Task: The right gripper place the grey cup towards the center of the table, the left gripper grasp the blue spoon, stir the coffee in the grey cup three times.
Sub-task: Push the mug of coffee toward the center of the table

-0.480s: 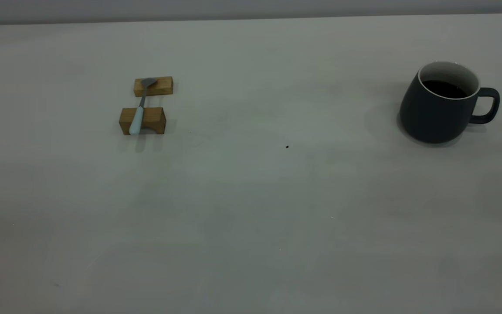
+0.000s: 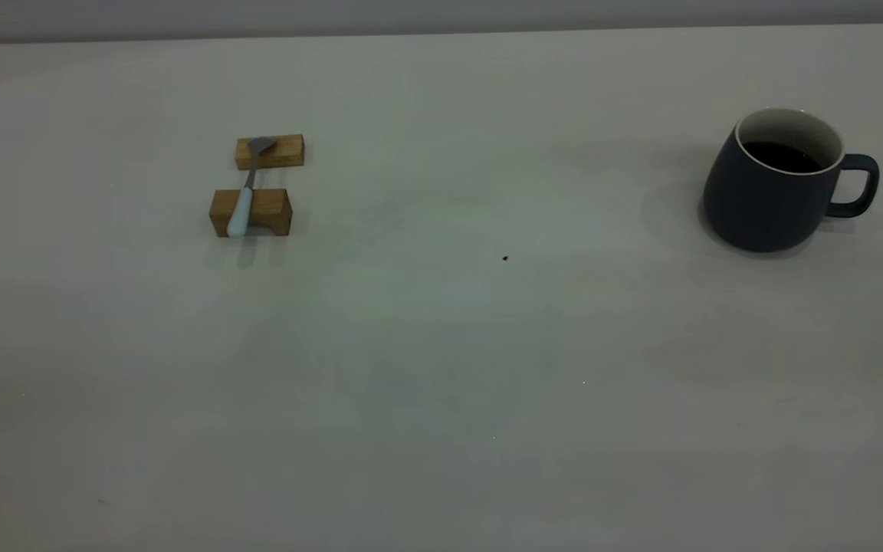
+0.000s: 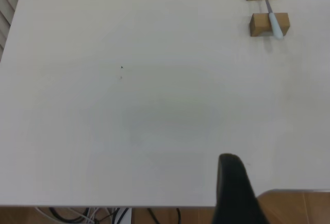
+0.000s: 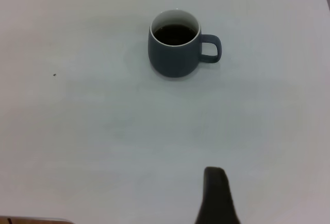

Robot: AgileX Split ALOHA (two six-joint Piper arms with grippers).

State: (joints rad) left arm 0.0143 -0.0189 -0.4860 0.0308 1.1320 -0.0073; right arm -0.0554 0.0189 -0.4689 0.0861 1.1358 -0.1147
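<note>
I see the rounded slate-grey mug of dark coffee standing at the right of the pale table, handle outward. The slim pale-blue-handled spoon lies across two small wooden blocks at the left. Only one black finger of each gripper shows at the wrist views' edges, so I cannot tell their spread.

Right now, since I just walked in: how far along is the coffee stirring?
Nothing looks done yet. The grey cup with coffee stands at the table's right side, not the center. The blue spoon lies across two wooden blocks, untouched. Nothing is in hand: each wrist view shows only a dark tip of its own arm, far from both. Left: move cup, grasp spoon, stir three times.
</note>
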